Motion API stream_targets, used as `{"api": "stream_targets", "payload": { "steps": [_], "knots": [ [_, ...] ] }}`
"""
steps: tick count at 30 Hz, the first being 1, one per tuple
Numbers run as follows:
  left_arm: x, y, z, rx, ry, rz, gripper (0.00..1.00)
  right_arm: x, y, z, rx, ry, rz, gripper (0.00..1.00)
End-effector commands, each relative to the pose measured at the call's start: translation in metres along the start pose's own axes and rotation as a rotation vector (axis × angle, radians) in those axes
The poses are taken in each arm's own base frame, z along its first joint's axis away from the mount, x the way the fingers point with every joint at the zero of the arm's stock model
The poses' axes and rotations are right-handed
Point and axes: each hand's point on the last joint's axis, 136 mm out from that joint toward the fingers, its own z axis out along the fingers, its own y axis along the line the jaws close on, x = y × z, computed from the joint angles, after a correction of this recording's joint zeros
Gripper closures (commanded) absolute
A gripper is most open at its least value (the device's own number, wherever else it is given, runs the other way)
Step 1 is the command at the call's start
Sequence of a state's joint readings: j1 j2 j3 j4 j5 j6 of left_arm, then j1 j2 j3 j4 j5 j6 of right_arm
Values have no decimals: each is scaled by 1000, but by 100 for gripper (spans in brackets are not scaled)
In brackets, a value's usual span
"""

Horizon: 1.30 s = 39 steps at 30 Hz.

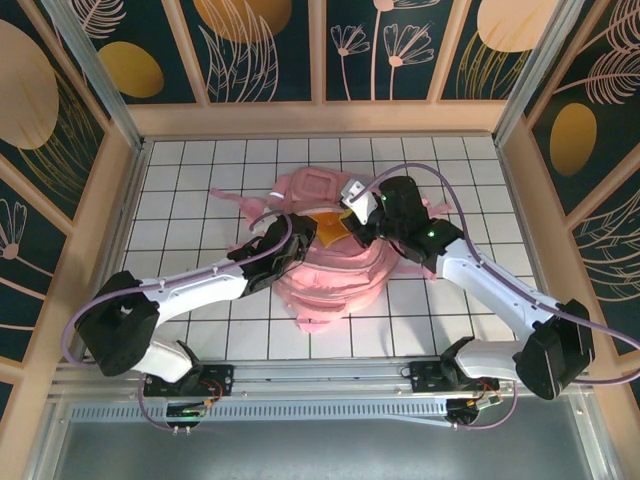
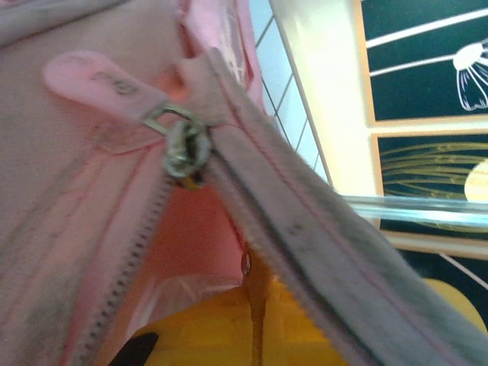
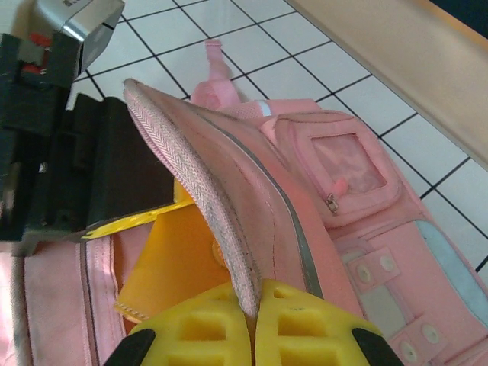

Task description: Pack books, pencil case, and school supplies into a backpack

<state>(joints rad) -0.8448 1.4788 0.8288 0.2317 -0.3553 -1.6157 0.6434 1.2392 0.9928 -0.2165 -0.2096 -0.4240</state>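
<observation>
The big soft pink fabric backpack [image 1: 335, 275] lies in the middle of the white tiled table [image 1: 200, 200], and both grippers meet at its open mouth.

From overhead, the left gripper [image 1: 290, 240] and right gripper [image 1: 362, 218] sit either side of a flat orange-yellow piece [image 1: 330, 228] showing in the opening. I cannot tell whether that piece is a pad or part of a book.

The right wrist camera adds the grip. The right gripper [image 3: 255, 301] has its two yellow waffle-moulded fingers [image 3: 191, 332] pressed together on the raised lip of the backpack [image 3: 252, 198]. That lip is a herringbone-woven band rising away from the fingertips. Left of the fingers, down inside the mouth, lies the orange-yellow piece [image 3: 171, 259], smooth with a stitched edge. Further left is the black body of the left gripper, its thin yellow tip reaching the underside of the same lip. Right of the fingers are one front pocket [image 3: 343, 164] with a translucent window and a small zip pull, four round press studs, and a pale blue strip [image 3: 450, 244].

The left wrist camera gives the zip up close. One metal slider [image 2: 183, 149] with a pink rubbery pull tab [image 2: 95, 80] hangs just beyond the left gripper [image 2: 255, 305]. Its yellow fingers [image 2: 206, 328] are closed, seemingly nipping the orange-yellow piece, while the toothed zip tape [image 2: 320, 229] crosses in front of them.
</observation>
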Motion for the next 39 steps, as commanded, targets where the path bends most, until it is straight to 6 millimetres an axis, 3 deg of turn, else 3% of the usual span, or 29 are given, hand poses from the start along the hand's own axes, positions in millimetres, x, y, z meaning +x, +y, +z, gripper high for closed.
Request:
{"api": "stream_targets", "payload": {
  "steps": [1, 3, 5, 8, 12, 16, 18, 20, 21, 23, 25, 27, 30, 32, 34, 37, 39],
  "knots": [
    [-17, 14, 5, -55, -107, -233, 88, -38, 5, -22, -2, -157, -44, 100],
    [-17, 9, 5, -41, -107, -223, 71, -35, 6, -21, 0, -150, -46, 100],
    [-17, 4, 2, -44, -104, -199, 64, -33, 2, -21, 20, -145, -54, 100],
    [-19, 9, -10, -108, -98, -153, 64, -31, -2, -19, 43, -128, -62, 100],
    [-23, 41, -34, -272, -71, -38, 63, -22, -8, -13, 74, -86, -79, 100],
    [-16, 63, -51, -285, 37, 138, 61, -18, -9, -14, 85, -67, -120, 100],
    [-21, 70, -64, -261, 52, 193, 60, -16, 3, -14, 37, -64, -195, 100],
    [-38, 72, -80, -241, 19, 245, 60, -5, 31, -12, -45, -39, -349, 100],
    [-54, 70, -90, -234, -17, 260, 59, 4, 48, -11, -113, -30, -418, 97],
    [-82, 54, -103, -189, -63, 331, 56, 22, 73, -12, -244, -7, -464, 66],
    [-103, 26, -106, -158, -67, 485, 43, 30, 88, -17, -345, -11, -443, 52],
    [-105, -1, -98, -180, -22, 688, 37, 25, 92, -24, -393, -43, -408, 47],
    [-75, -37, -68, -134, 185, 974, 35, 7, 80, -39, -397, -102, -298, 45],
    [-55, -44, -49, -111, 318, 1095, 35, -7, 62, -45, -324, -133, -183, 45],
    [-48, -45, -23, -135, 389, 1186, 45, -18, 46, -51, -267, -165, -22, 47],
    [-39, -43, 20, -152, 470, 1316, 80, -28, 35, -58, -270, -200, 282, 52],
    [-24, -29, 44, -132, 570, 1361, 84, -22, 10, -53, -135, -170, 505, 55]
  ]
}}
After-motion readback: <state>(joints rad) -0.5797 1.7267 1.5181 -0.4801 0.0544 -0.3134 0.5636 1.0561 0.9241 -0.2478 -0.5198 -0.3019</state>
